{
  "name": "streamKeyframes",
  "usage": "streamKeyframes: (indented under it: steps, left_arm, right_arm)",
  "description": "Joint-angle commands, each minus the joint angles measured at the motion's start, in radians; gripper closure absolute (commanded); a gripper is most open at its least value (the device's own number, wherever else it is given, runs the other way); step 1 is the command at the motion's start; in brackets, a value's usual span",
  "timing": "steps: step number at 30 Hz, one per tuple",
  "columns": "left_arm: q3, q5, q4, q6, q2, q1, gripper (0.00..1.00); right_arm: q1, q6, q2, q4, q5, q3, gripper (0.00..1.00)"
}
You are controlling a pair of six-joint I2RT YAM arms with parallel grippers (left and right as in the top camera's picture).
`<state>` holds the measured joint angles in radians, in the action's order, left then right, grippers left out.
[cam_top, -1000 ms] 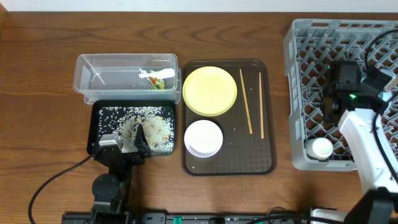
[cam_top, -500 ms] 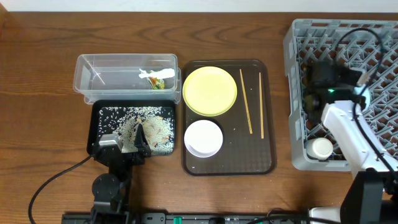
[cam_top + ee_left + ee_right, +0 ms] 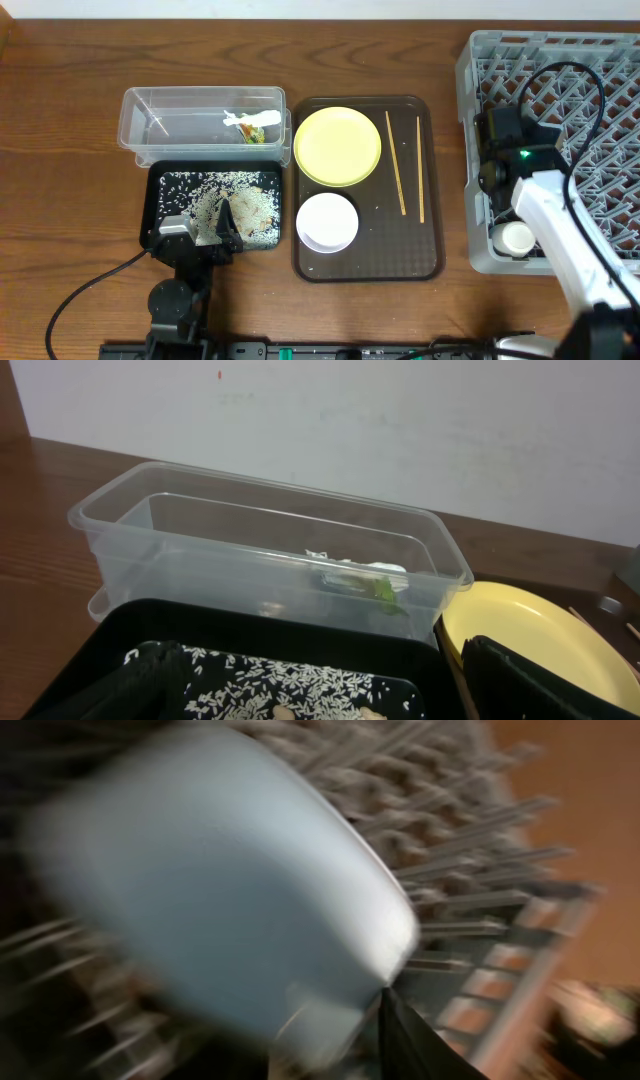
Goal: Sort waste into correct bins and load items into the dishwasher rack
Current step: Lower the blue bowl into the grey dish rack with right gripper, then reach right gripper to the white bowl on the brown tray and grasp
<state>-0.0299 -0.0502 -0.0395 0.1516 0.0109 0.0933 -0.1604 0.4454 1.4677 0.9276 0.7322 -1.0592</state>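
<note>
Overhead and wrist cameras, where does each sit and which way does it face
Overhead: above the table, straight down on clear tub, black tray, rack; left arm, right arm show.
Left wrist: low over the black tray, facing the back wall across the tub; open claw fingers at bottom corners.
Right wrist: over the rack, blurred, close on a light-blue bowl; one dark finger shows.
Shared: overhead and left wrist both see tub, wrapper, yellow plate.

Tub (image 3: 200, 92) behind shallow tray (image 3: 153, 205), serving tray (image 3: 400, 250) beside, rack (image 3: 580, 60) far right.
</note>
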Motion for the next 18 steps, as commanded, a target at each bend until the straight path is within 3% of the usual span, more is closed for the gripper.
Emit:
streamKeyframes:
  steps: [1,5,10,14,18]
  left_arm:
    - [0.026,0.006,-0.027,-0.017,-0.007,-0.005,0.10]
    - [0.026,0.006,-0.027,-0.017,-0.007,-0.005,0.10]
    - [0.026,0.006,-0.027,-0.017,-0.007,-0.005,0.10]
    - [0.026,0.006,-0.027,-0.017,-0.007,-0.005,0.10]
    - [0.026,0.006,-0.027,-0.017,-0.007,-0.005,0.10]
  right_arm:
    - [-0.099,-0.056,-0.085,-0.012,-0.297,-0.010,0.65]
    - [-0.204,-0.080,-0.143,-0.031,-0.601,-0.010,0.58]
    - [-0.346,-0.080,-0.131,-0.127,-0.944,-0.006,0.56]
    - [-0.463,-0.043,-0.084,-0.180,-0.998,-0.006,0.54]
    - [-0.560,-0.031,0.004,-0.177,-0.927,-0.006,0.53]
